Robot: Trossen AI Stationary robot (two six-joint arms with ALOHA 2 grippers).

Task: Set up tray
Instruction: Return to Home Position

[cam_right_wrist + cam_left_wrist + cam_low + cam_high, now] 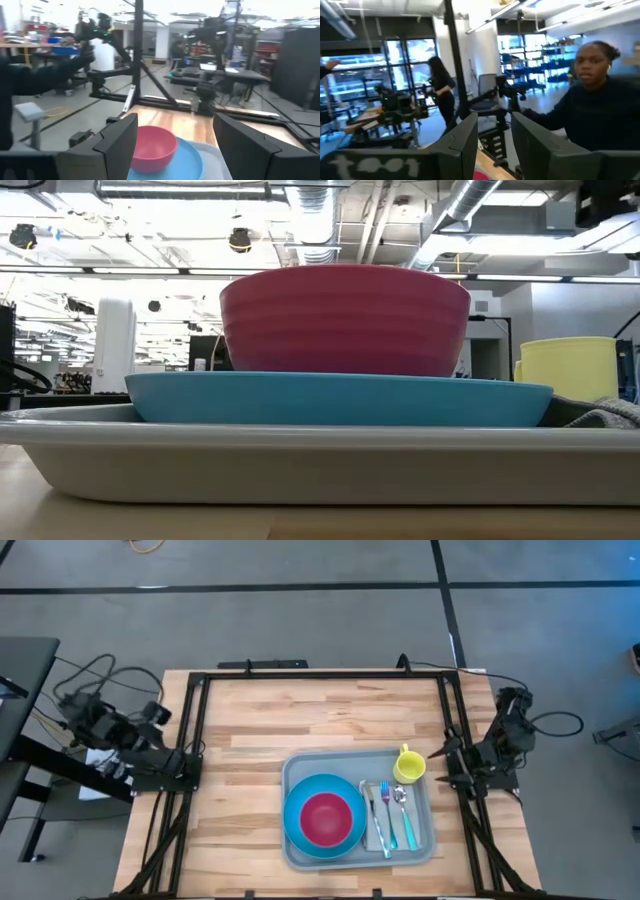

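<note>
Broadly, the setting reads as complete, in my judgement: every piece in view lies inside the tray, and nothing sits loose on the table (260,710). What remains appears to be only the parking of my arms, both of which are folded at the table's edges, off the tray.

Left edge: my left arm (150,745), tucked against the frame, well apart from the tray. The left gripper (495,120) holds nothing. Its fingers are parted by a moderate gap and look out across the table to the room.

Centre-right: the tray (320,762), flat on the wood, lies right of the table's middle and toward the lower edge of the high view, nearer my right arm than my left. Contents, left to right:
- a blue plate (292,818) filling the left half, with a red bowl (327,820) upright on it, empty as far as the high view shows;
- a grey napkin (610,415) bearing three pieces of cutlery (390,815) laid side by side;
- a yellow cup (409,766), upright in the far right corner, just beyond the cutlery heads.

Right edge: my right arm (485,760), folded close beside the tray's right rim, near the cup. The right gripper (176,120) is spread wide and empty, facing bowl and plate.
</note>
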